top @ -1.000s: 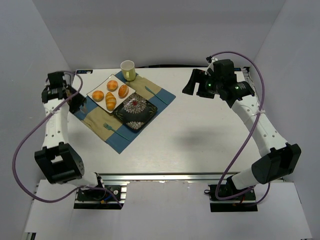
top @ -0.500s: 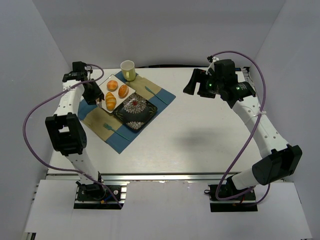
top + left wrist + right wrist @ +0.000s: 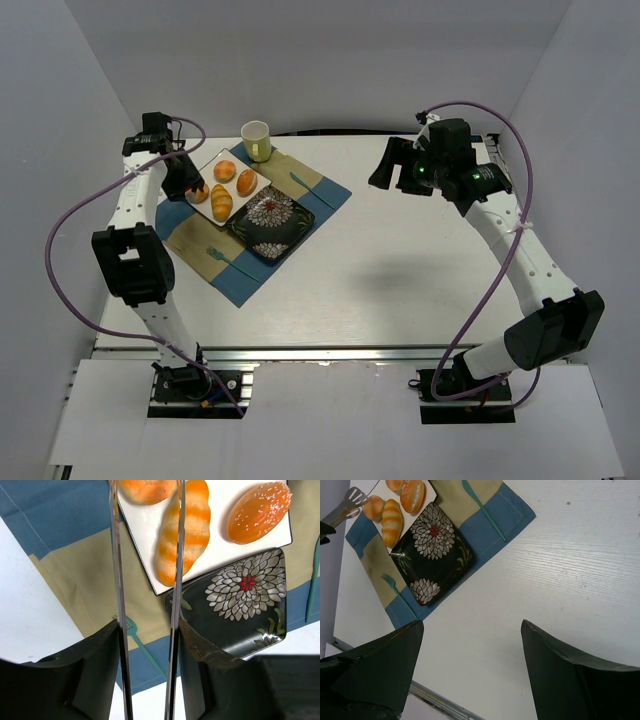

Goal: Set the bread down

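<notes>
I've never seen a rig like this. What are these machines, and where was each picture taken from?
These are two robot arms bolted to a table. The wide picture looks down from above; the other two come from a camera on each wrist. The left fingers, dark at the bottom of their picture, hold metal tongs, whose tips sit either side of a round bun. The right fingers hover open, holding nothing. On a blue and tan placemat lie a white plate with four breads, an empty black flowered plate and a teal fork; a cup stands beyond.
</notes>
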Available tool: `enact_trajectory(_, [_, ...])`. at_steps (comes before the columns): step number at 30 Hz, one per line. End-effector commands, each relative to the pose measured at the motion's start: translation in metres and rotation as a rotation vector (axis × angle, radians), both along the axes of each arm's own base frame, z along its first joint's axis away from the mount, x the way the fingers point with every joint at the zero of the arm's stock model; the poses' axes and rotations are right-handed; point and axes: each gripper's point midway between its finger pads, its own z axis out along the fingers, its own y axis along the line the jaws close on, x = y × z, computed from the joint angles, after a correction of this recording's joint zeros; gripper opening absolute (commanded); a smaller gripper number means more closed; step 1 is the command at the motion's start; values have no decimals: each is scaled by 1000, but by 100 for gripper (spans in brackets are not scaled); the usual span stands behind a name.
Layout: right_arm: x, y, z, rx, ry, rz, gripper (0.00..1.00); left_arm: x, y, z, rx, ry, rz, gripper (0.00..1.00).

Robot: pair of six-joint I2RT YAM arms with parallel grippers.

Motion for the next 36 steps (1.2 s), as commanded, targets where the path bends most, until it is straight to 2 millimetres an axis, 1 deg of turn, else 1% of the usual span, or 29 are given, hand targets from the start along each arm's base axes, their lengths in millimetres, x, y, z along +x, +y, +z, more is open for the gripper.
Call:
enact_trajectory(1, [3, -1, 30, 22, -87, 4, 85, -2, 1, 20, 25, -32, -9, 57])
enact_trajectory(6, [3, -2, 28, 21, -84, 1, 85, -4, 7, 19, 56, -6, -7, 60])
enact_trajectory(11, [2, -2, 27, 18, -80, 1, 85, 1, 7, 14, 60, 4, -14, 66])
enact_trajectory(25, [4, -4, 23, 16, -73, -2, 84, 14, -6, -4, 26, 17, -57, 66])
enact_trajectory(28, [4, -4, 23, 16, -72, -6, 84, 15, -7, -8, 23, 27, -61, 66])
enact_trajectory(33, [4, -4, 22, 17, -69, -4, 84, 16, -10, -10, 19, 30, -64, 65])
enact_trajectory(36, [4, -5, 22, 19, -68, -5, 84, 14, -10, -16, 20, 50, -69, 65])
